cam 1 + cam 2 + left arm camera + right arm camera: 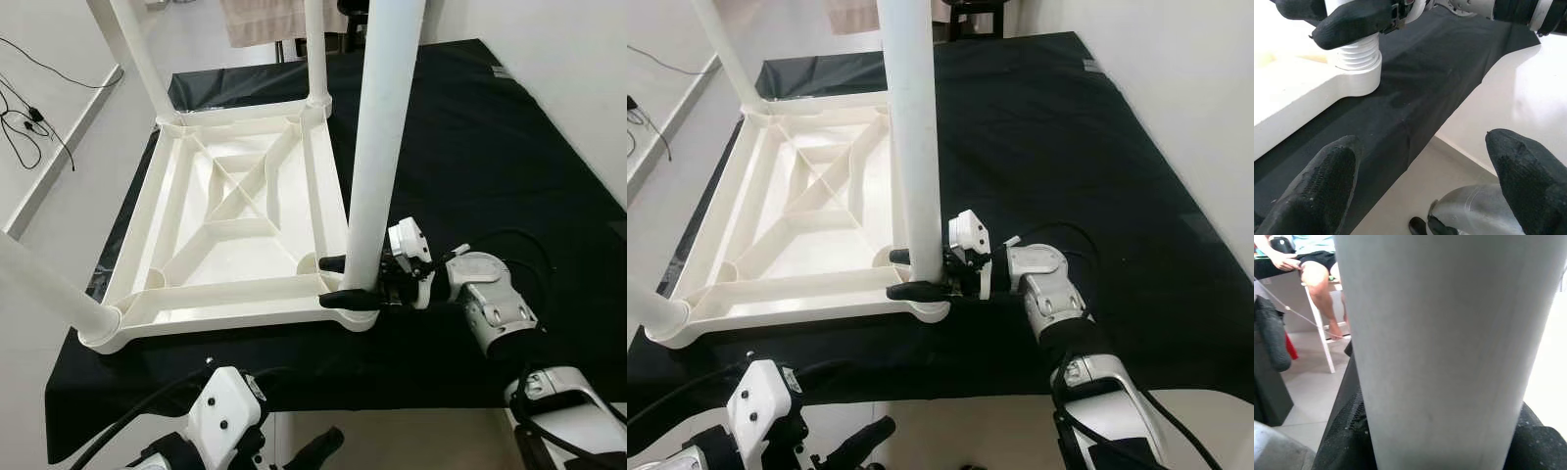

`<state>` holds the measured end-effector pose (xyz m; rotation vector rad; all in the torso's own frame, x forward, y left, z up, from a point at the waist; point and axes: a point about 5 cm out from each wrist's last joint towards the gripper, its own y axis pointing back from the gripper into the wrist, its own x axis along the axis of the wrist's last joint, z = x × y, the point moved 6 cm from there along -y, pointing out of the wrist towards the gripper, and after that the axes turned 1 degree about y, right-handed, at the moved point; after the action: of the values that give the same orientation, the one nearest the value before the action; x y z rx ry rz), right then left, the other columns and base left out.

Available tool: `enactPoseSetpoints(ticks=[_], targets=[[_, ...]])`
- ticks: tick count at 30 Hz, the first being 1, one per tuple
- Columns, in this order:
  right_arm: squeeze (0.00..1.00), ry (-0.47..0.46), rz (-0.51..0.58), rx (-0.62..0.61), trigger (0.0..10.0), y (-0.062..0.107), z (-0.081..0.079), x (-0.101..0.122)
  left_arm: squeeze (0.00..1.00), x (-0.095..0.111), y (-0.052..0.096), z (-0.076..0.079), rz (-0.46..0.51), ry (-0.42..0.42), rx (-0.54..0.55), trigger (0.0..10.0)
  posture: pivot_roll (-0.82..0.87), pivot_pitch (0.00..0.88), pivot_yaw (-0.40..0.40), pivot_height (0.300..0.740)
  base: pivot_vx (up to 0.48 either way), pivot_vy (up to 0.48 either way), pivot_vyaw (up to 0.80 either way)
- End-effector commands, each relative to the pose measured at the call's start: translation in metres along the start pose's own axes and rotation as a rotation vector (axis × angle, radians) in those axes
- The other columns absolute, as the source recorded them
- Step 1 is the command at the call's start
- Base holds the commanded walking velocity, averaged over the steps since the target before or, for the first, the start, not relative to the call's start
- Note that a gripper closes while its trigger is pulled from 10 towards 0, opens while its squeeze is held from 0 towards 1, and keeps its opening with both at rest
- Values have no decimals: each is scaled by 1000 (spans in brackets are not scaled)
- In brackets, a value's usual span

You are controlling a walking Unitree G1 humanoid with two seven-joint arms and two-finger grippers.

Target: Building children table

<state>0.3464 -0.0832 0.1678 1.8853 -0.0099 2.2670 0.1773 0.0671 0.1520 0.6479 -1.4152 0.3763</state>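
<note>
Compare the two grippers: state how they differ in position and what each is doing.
The right gripper is up on the black-covered table, fingers shut around the base of the near white table leg. The left gripper hangs just past the table edge, fingers open and holding nothing. Both have two black fingers.

Black cloth (509, 147) under my right claw (338, 281). White wall (59, 137) far left, black cables (29, 117) on it. White wall (578, 59) beyond.

Silver arms, black cables, black-fingered right claw (343, 282).
</note>
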Motion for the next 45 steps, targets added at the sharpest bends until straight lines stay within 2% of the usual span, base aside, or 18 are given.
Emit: enactPoseSetpoints(ticks=[1,3,6,7,8,9,11,13,18,23,27,35,36,39,42,43,44,45], targets=[[0,-178,-180,-143,10000,11,-5,-60,0,-2,3,2,-20,1,-6,10000,114,247,55,740,0,0,0],[0,-162,-218,-178,10000,12,-2,-63,0,-2,3,2,-20,1,-6,10000,114,247,55,740,0,0,0],[0,-87,-429,-456,10000,28,18,-79,0,-3,2,4,-21,-1,-7,10000,111,249,35,740,0,0,0],[0,-87,-429,-456,10000,28,18,-79,0,-3,2,4,-21,-1,-7,10000,111,249,35,740,0,0,0],[0,-88,-422,-676,10000,35,28,-70,0,-4,3,4,-22,-2,-4,10000,111,248,12,740,0,0,0],[0,-88,-422,-676,10000,35,28,-70,0,-4,3,4,-22,-2,-4,10000,111,248,12,740,0,0,0],[0,-162,-309,-1045,10000,37,0,-43,0,-5,3,3,-23,-3,10,10000,104,243,14,740,0,0,0],[0,-160,-262,-1207,10000,45,-20,-29,0,-6,2,1,-24,-7,14,10000,105,236,32,740,0,0,0],[0,-207,-245,-1245,10000,41,-23,-36,0,-7,1,-1,-29,-13,2,10000,94,216,38,740,0,0,0],[0,-265,-253,-1299,10000,48,-20,-42,0,-9,-2,-3,-30,-21,-8,10000,88,206,34,740,0,0,0],[0,-302,-285,-1362,10000,55,-29,-38,0,-9,-4,-4,-25,-24,-1,10000,86,200,40,740,0,0,0],[0,-289,-169,-1252,10000,45,-30,-25,0,-9,-5,-6,-26,-31,-3,10000,85,195,47,740,0,0,0],[1000,-302,-104,-1180,10000,38,-31,-18,0,-10,-6,-6,-26,-31,-3,10000,83,192,44,740,0,0,0],[1000,-315,81,-928,10000,14,-40,15,0,-10,-7,-7,-23,-30,0,10000,81,189,42,740,0,0,0],[1000,-311,109,-874,10000,11,-42,21,0,-11,-7,-7,-22,-30,0,10000,80,188,42,740,0,0,0],[1000,-258,115,-806,10000,7,-42,29,0,-11,-8,-7,-22,-30,0,10000,83,180,39,740,0,0,0],[643,-199,113,-731,10000,5,-41,36,0,-12,-9,-7,-22,-31,0,10000,84,173,37,740,0,0,0],[514,-144,102,-672,10000,5,-39,40,0,-13,-10,-7,-22,-33,0,10000,84,173,37,740,0,0,0]])
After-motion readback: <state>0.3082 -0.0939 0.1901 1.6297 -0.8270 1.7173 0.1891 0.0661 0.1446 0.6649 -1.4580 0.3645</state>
